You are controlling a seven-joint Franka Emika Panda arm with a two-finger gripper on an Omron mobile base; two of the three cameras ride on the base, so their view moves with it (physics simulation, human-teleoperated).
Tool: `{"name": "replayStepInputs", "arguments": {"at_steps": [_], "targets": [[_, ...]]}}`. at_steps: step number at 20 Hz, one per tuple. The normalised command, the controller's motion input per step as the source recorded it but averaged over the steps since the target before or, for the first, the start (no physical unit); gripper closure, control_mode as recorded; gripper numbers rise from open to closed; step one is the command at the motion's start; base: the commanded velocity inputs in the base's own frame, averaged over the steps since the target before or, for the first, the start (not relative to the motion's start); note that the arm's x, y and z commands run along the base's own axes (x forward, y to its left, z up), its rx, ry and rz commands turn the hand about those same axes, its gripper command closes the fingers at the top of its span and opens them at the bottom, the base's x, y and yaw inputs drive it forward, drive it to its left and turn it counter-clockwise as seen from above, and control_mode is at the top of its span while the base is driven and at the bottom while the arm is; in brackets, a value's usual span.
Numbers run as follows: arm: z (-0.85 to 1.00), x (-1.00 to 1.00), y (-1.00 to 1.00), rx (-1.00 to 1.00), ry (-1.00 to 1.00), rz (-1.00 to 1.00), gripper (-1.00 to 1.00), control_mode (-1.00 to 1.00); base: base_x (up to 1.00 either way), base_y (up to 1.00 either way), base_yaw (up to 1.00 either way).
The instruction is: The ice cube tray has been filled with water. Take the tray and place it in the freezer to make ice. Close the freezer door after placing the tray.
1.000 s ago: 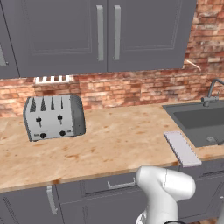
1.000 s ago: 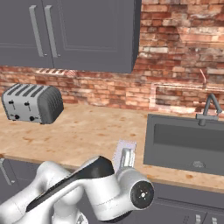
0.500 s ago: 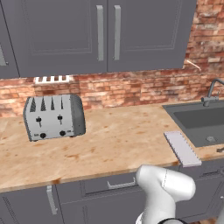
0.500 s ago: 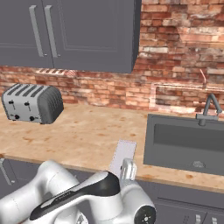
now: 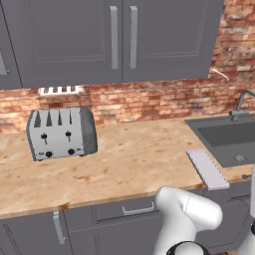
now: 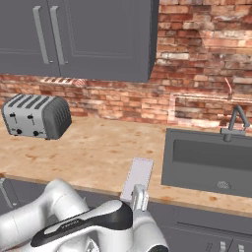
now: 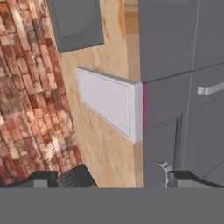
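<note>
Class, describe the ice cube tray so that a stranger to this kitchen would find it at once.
Start at the dark sink set into the wooden counter. Beside it, at the counter's front edge, lies the ice cube tray: a thin, pale slab with a pink edge, flat where the chrome toaster is boxy.

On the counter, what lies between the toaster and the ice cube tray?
Nothing: in the left base view the toaster and the ice cube tray are separated by bare wooden counter. The right base view shows the same.
</note>
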Motion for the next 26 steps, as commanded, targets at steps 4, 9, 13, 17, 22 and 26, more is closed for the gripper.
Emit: {"name": "replayStepInputs", "arguments": {"at_steps": [4, 9, 13, 17, 22, 26], "targets": [[-0.13, 0.00, 0.14, 0.00, -0.08, 0.00, -1.00, -1.00, 0.00, 0.00, 0.00], [-0.11, 0.00, 0.16, 0.00, -0.09, 0.00, -1.00, -1.00, 0.00, 0.00, 0.00], [-0.09, 0.02, 0.11, 0.00, -0.08, 0.00, -1.00, -1.00, 0.00, 0.00, 0.00], [-0.05, 0.07, 0.03, 0.00, -0.05, -0.01, -1.00, -1.00, 0.00, 0.00, 0.00], [-0.02, 0.07, 0.00, 0.00, -0.04, -0.05, -1.00, -1.00, 0.00, 0.00, 0.00], [0.00, 0.14, 0.00, 0.00, -0.01, -0.06, -1.00, -1.00, 0.00, 0.00, 0.00]]}}
